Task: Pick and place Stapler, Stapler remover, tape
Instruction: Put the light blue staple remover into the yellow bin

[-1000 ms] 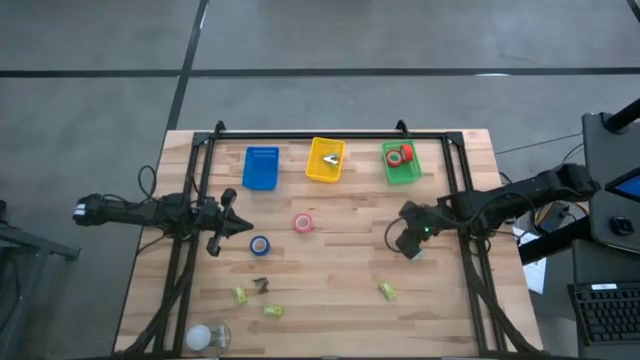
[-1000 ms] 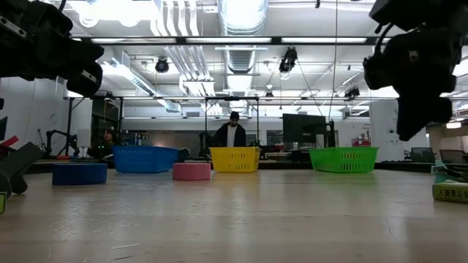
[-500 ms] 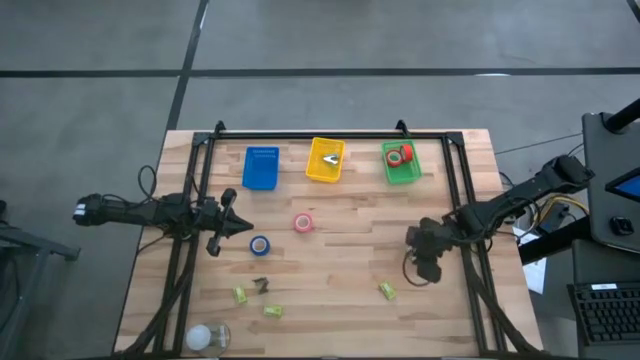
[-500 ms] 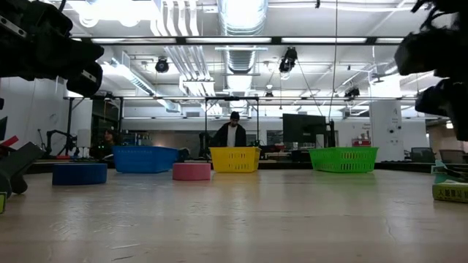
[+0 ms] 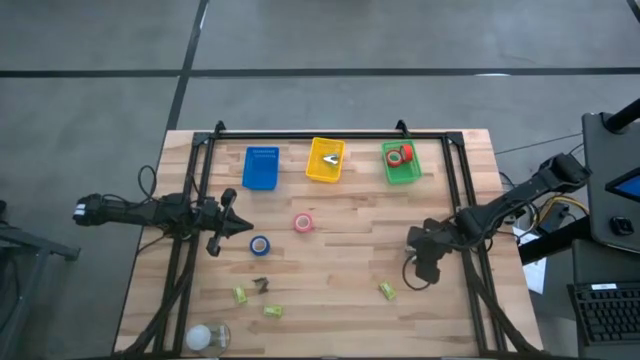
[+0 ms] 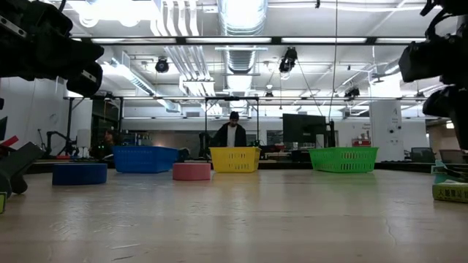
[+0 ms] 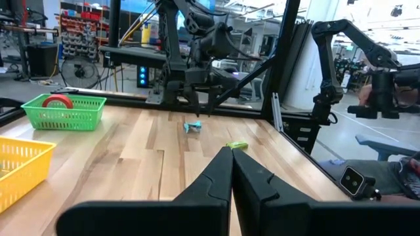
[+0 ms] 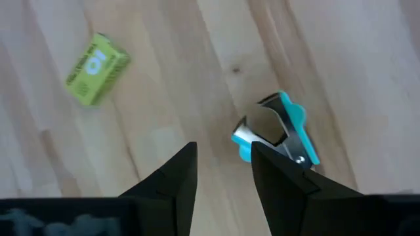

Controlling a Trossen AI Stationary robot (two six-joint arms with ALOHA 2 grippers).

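Teal-handled stapler remover (image 8: 279,130) on the desk (image 5: 330,270), just beyond right gripper (image 8: 223,167), whose fingers (image 8: 176,176) are slightly spread; left gripper (image 7: 231,172), pressed together, waits; risk: narrow gap nudges the remover aside, off-centre.

Scene lit evenly from overhead ceiling fixtures (image 6: 241,14); glare seen there. Shadows soft. Near tabletop (image 6: 234,226) rendered blurred in low view.

My wooden table (image 5: 340,270) carries three baskets: blue (image 5: 261,168), yellow (image 5: 326,160), green (image 5: 401,162). Loose on it lie a pink tape roll (image 5: 304,223), a blue tape roll (image 5: 260,245) and a teal staple remover (image 8: 279,134).
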